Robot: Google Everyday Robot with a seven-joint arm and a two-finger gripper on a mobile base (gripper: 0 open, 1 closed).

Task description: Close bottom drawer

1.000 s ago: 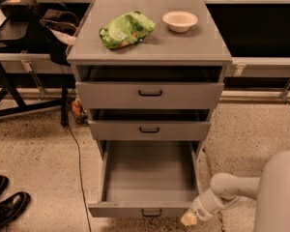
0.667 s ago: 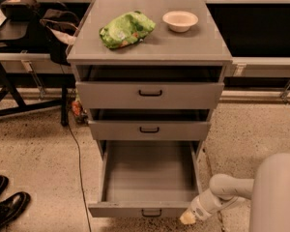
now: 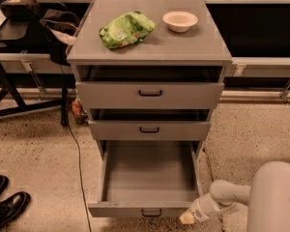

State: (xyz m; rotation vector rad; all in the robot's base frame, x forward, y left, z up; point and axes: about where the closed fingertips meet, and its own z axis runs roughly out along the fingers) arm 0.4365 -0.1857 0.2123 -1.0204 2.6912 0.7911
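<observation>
The gripper (image 3: 186, 219) is hanging low by the floor, just beside the right end of the bottom drawer's front panel. Over the last second it is creeping only slightly leftward toward that corner, and the arm behind it is shifting left and down. Whether it is open or closed is not showing, so I cannot tell. The bottom drawer (image 3: 150, 178) is standing pulled far out of the cabinet, its grey tray lying bare and its handle (image 3: 151, 212) facing the camera. It is sitting exactly where it was a second ago, so the push is seemingly not yet biting. The task is looking barely begun, with the gripper probably lining up on the panel. Pressing so near the corner is risking a skewed drawer or a slip past the edge. The middle drawer (image 3: 150, 129) and top drawer (image 3: 150, 94) are each standing out a little too
</observation>
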